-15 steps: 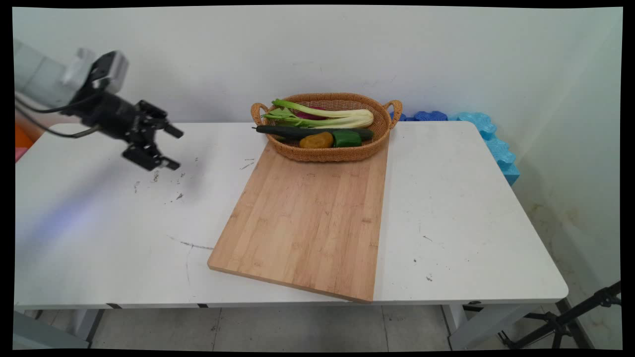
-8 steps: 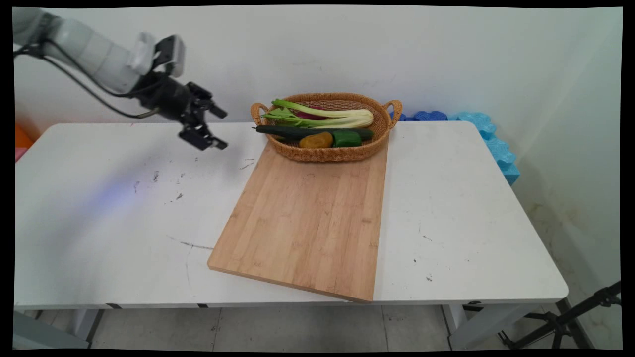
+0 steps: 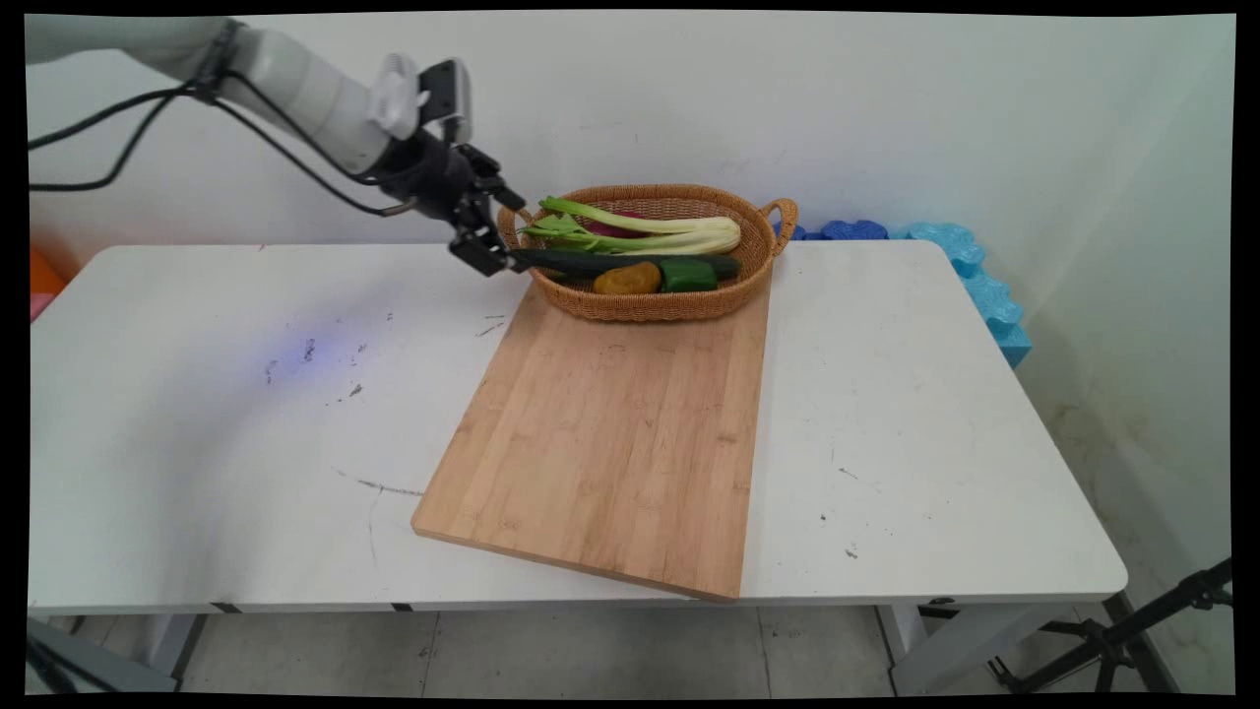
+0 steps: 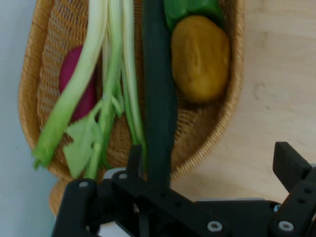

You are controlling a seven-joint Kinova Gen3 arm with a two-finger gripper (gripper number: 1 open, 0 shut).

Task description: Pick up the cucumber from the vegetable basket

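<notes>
the white table (image 3: 197,473) fills most of the main view and runs back to the wall. on it lies a long wooden cutting board (image 3: 610,443), slanted, its near corner close to the table's near edge and its far end tucked under the basket. the oval wicker basket (image 3: 650,303) with two loop handles sits at the table's far edge, about the middle of that edge. blue foam pieces (image 3: 970,276) lie off the table's far right corner against the wall.

inside the basket, a pale-stalked leafy green (image 3: 640,231) lies lengthwise along the far side, with a dark red vegetable (image 4: 79,84) partly hidden under it. a long dark cucumber (image 3: 610,262) lies along the near side, and its left tip sticks out over the basket's left rim. a yellow-brown potato (image 3: 628,280) and a green pepper (image 3: 688,275) rest side by side against the near wall, just in front of the cucumber.

the gripper (image 3: 497,231) hangs at the basket's left end, reaching in from the upper left. its fingers (image 4: 291,165) are spread apart and hold nothing. in the hand view the protruding cucumber tip runs down between them, and whether either finger touches it cannot be told.
</notes>
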